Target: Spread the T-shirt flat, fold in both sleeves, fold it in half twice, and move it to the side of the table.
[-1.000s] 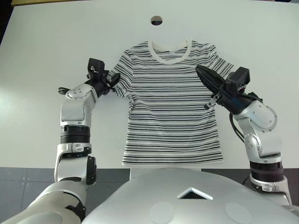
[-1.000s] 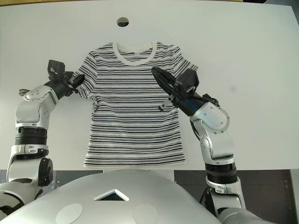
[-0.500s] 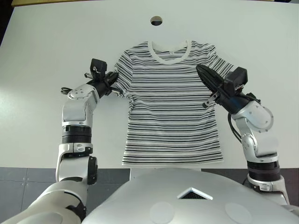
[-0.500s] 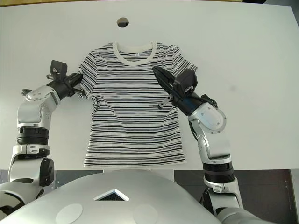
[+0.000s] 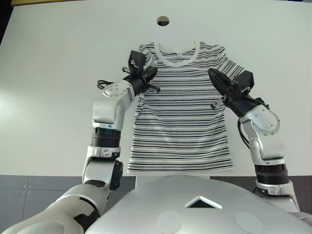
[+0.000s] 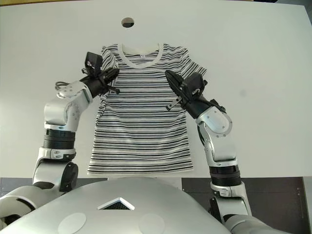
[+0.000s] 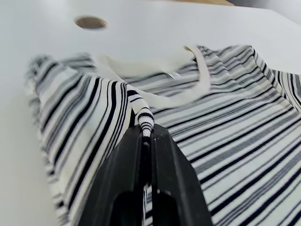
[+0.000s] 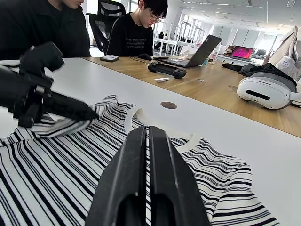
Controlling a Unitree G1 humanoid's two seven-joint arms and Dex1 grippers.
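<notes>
The black-and-white striped T-shirt [image 5: 180, 122] lies face up on the white table [image 5: 48, 73], collar away from me. My left gripper [image 5: 152, 72] is shut on the hem of the shirt's left sleeve [image 7: 70, 108], holding it lifted and drawn inward over the left chest. The pinched hem [image 7: 146, 121] sticks up between the closed fingers of the left gripper [image 7: 146, 134]. The right sleeve [image 5: 230, 66] lies flat. My right gripper [image 5: 213, 74] hovers shut above the shirt just inside that sleeve, with nothing in it [image 8: 146, 134].
A round hole [image 5: 163, 21] sits in the table beyond the collar. Bare table stretches to both sides of the shirt. The hem [image 5: 180, 168] lies close to the table's near edge.
My left gripper has swung to the right, carrying the left sleeve from beside the shirt in over the left chest. The right arm has shifted only slightly.
</notes>
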